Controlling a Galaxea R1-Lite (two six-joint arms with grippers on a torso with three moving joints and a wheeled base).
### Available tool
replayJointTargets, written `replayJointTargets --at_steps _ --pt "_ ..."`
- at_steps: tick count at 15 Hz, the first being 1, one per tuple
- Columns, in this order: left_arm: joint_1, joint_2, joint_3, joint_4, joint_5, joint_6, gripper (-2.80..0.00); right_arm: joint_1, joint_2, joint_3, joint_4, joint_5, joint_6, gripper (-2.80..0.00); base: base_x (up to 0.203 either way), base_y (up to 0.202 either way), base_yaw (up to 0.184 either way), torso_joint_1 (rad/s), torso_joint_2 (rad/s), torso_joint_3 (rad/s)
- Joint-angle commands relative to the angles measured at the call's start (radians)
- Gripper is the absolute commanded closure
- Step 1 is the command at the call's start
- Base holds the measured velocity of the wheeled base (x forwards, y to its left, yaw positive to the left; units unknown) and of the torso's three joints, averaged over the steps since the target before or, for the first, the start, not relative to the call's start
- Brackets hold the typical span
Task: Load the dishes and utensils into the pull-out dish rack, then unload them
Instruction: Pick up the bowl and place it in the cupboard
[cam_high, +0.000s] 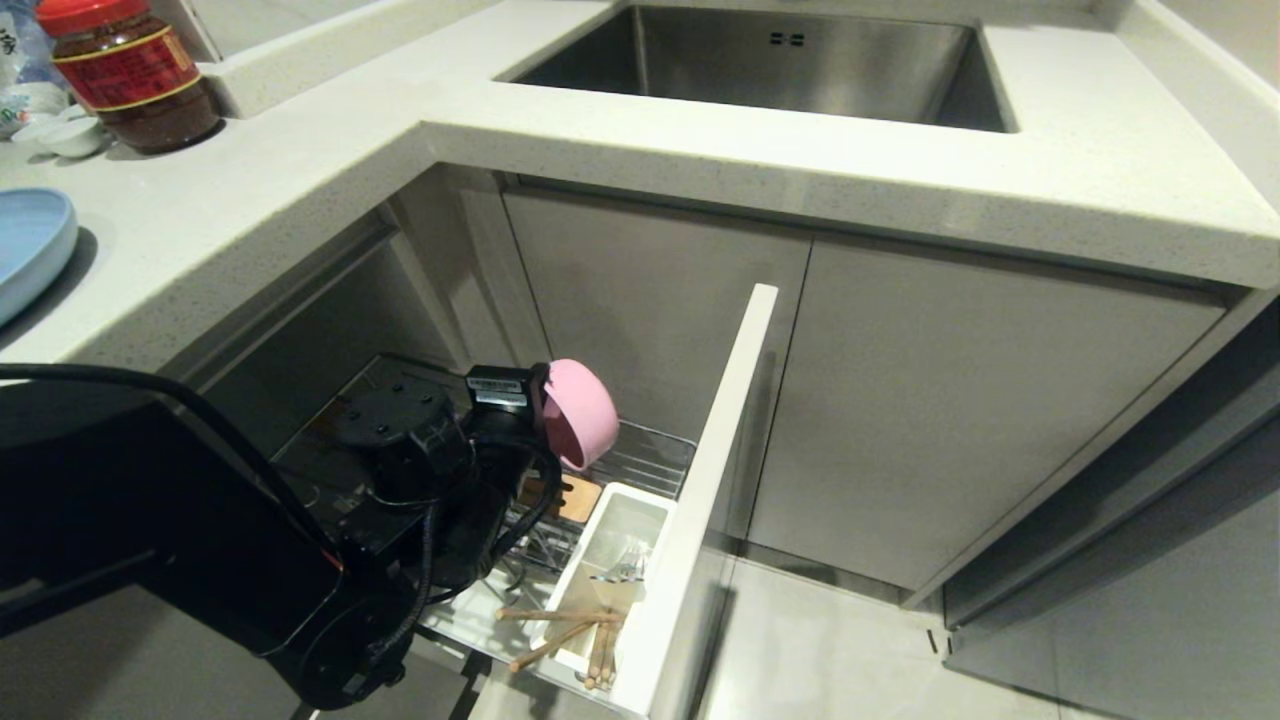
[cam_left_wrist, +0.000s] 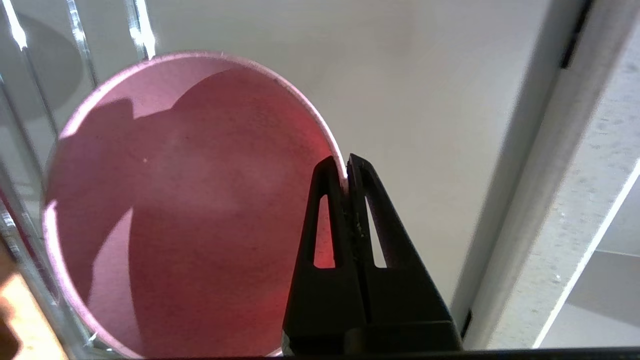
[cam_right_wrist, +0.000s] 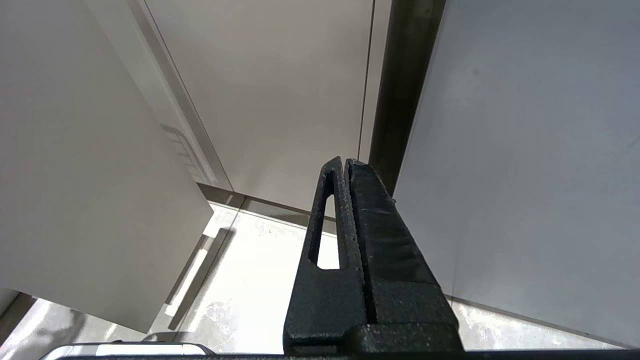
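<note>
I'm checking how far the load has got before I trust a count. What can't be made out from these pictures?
- Head view: the left arm hides much of the pull-out dish rack, so what sits under the pink bowl is unseen.
- Head view: the blue plate is cut off by the edge.
- Head view: the cutlery in the utensil bin is too small to count.
- Left wrist view: the left gripper pinches the bowl's rim; the bowl blocks the rack behind.

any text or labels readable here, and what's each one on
None can be read.
Red-lidded jar on the counter: red and yellow label, print too small.
White sticker on the left arm's wrist camera: print too small.
Package behind the jar: marks too blurred.
</note>
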Motion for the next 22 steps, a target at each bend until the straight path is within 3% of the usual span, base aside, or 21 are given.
replayJointTargets --at_steps 1,10,11,15,22 --pt "0.000 0.019 0.000 -0.007 0.003 -0.011 0.00 0.000 -0.001 0.026 0.000 0.000 0.000 0.00 0.000 0.000 0.000 0.000 0.00 0.000" --pt "0.003 0.029 0.001 -0.002 0.018 -0.011 0.00 0.000 -0.001 0.026 -0.001 0.000 0.000 0.00 0.000 0.000 0.000 0.000 0.00 0.000" --pt "0.003 0.028 0.001 -0.002 0.019 -0.009 -2.80 0.000 -0.001 0.026 0.000 0.000 0.000 0.00 0.000 0.000 0.000 0.000 0.00 0.000" --pt "0.001 -0.012 0.004 0.015 0.021 -0.001 -2.80 0.000 -0.001 0.027 -0.001 0.000 0.000 0.00 0.000 0.000 0.000 0.000 0.00 0.000" --pt "-0.002 -0.244 -0.002 0.452 0.060 -0.004 -2.80 0.000 -0.001 0.026 -0.001 0.000 0.000 0.00 0.000 0.000 0.000 0.000 0.00 0.000"
